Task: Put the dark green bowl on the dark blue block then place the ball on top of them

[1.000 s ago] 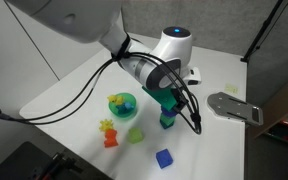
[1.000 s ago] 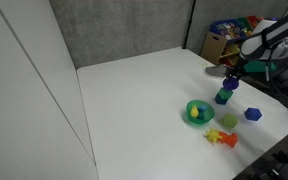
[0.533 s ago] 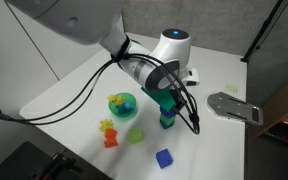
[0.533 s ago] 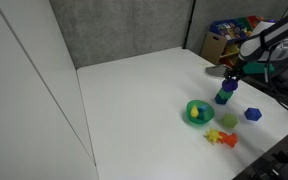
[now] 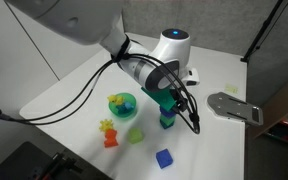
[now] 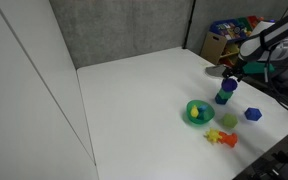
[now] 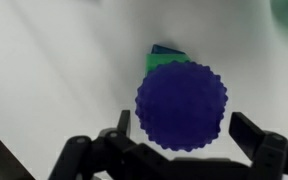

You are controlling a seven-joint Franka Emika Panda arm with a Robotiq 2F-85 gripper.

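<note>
In the wrist view the ball (image 7: 181, 104), dark blue with a bumpy surface, sits between my gripper's (image 7: 184, 126) fingers. A gap shows on each side of it, so the jaws stand open. Under the ball peek the dark green bowl (image 7: 162, 64) and a corner of the dark blue block (image 7: 166, 48). In both exterior views the gripper (image 5: 168, 100) hangs straight over this small stack (image 6: 224, 94) on the white table, and the stack shows beneath the arm.
A teal bowl with yellow pieces (image 5: 122, 102) stands beside the stack. A pale yellow-green cube (image 5: 136, 134), a bright blue cube (image 5: 164, 158) and a red-and-yellow toy (image 5: 110, 132) lie nearer the table's front. A grey plate (image 5: 234, 106) lies at the table's edge.
The arm and the stack stand where they were; no movement shows in the exterior views.
</note>
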